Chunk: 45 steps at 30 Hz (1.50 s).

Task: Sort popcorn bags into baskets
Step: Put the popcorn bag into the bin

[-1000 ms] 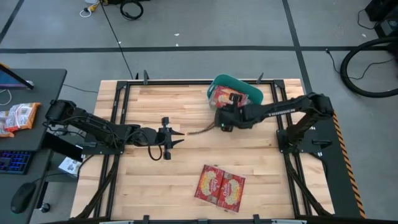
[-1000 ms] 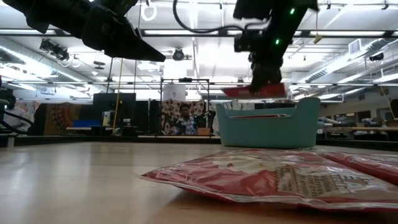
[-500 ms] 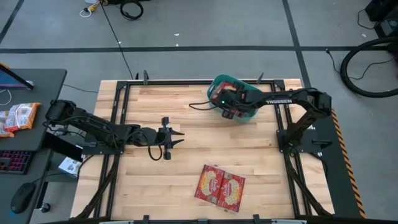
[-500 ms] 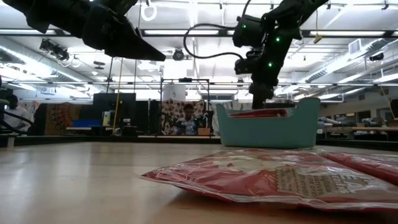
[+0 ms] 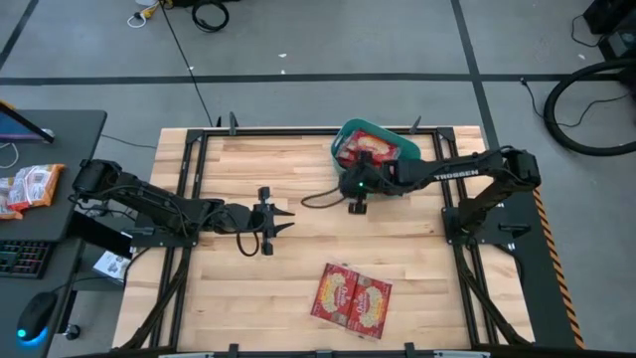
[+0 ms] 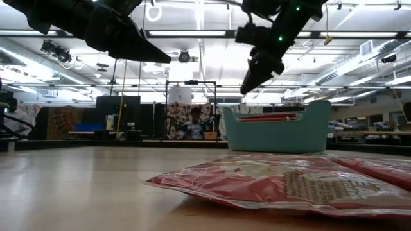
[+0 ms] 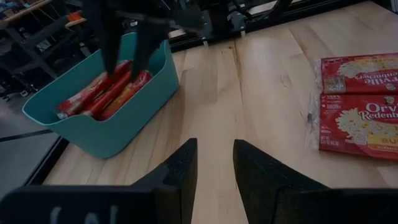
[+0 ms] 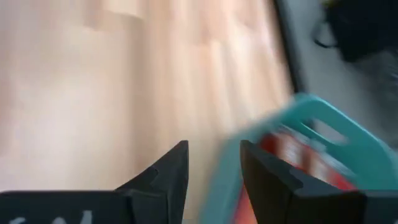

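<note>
Nearest the table's (image 5: 248, 318) front edge: two popcorn bags (image 5: 352, 297) lie flat side by side, unsorted. Mid-table, left gripper (image 5: 277, 228) waits, fingers narrowly parted, holding nothing. Farther back, right gripper (image 5: 356, 206) hangs just outside the basket (image 5: 337, 142), fingers apart, nothing held. Basket holds several red bags. Judged mostly done; two remain.

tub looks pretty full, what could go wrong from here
1. The bags in the tub lie overlapping near the rim, so another could slide out.
2. The two bags on the table lie edge to edge; the empty right end effector might drag both.
</note>
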Motion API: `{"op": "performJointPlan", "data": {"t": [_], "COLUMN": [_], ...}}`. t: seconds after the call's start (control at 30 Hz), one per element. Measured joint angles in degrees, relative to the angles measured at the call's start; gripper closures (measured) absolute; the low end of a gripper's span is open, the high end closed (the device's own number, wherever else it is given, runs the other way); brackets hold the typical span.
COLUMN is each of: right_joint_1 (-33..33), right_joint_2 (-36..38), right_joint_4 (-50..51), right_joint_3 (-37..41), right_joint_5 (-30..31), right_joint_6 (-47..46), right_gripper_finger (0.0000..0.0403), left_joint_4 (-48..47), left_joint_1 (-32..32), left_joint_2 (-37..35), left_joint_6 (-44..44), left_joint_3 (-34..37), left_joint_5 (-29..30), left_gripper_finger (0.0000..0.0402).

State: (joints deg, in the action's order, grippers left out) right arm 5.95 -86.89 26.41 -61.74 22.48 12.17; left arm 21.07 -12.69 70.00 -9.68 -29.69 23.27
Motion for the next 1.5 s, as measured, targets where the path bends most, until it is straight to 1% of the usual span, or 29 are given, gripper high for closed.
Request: {"op": "performJointPlan", "data": {"t": [0.2,0.33,0.4,0.57,0.7,0.8,0.93,1.13,1.3,1.4,1.5], "right_joint_1": [-5.0,-9.9,-12.8,-19.4,-23.6,-26.4,-28.7,-29.5,-28.9,-27.5,-25.5], "right_joint_2": [0.0,-0.1,-0.1,-0.6,-3.7,-6.9,-11.1,-17.7,-20.7,-20.3,-19.1], "right_joint_4": [-2.7,-9.1,-13.8,-21.0,-21.0,-21.3,-20.8,-20.8,-17.2,-12.1,-5.9], "right_joint_3": [0.3,3.6,6.1,10.3,9.9,8.2,6.4,3.7,2.6,2.3,2.3], "right_joint_5": [-12.3,-22.2,-25.4,-25.2,-24.0,-24.1,-23.8,-24.0,-23.2,-19.9,-14.0], "right_joint_6": [-5.8,-9.2,-10.4,-16.6,-22.5,-23.8,-22.1,-21.4,-20.6,-21.7,-24.8], "right_gripper_finger": [0.0254,0.0254,0.0254,0.0254,0.0254,0.0254,0.0254,0.0254,0.0254,0.0254,0.0254], "left_joint_4": [-0.6,-0.6,-0.7,-0.7,0.2,1.4,1.3,1.3,1.3,1.2,1.3], "left_joint_1": [0.0,0.0,0.0,0.0,0.0,0.0,0.0,0.0,0.0,0.0,0.0], "left_joint_2": [0.0,0.0,0.0,0.0,0.0,0.0,0.0,0.0,0.0,0.0,0.0], "left_joint_6": [0.0,0.0,0.0,0.0,0.0,0.0,0.0,0.0,0.1,0.1,0.1], "left_joint_3": [0.0,0.0,0.0,0.0,0.0,0.0,0.0,0.0,0.0,0.0,0.0], "left_joint_5": [0.0,0.0,0.0,0.0,0.0,0.0,0.0,0.0,0.0,0.0,0.0], "left_gripper_finger": [0.0292,0.0292,0.0292,0.0292,0.0292,0.0292,0.0292,0.0292,0.0292,0.0292,0.0292]}}
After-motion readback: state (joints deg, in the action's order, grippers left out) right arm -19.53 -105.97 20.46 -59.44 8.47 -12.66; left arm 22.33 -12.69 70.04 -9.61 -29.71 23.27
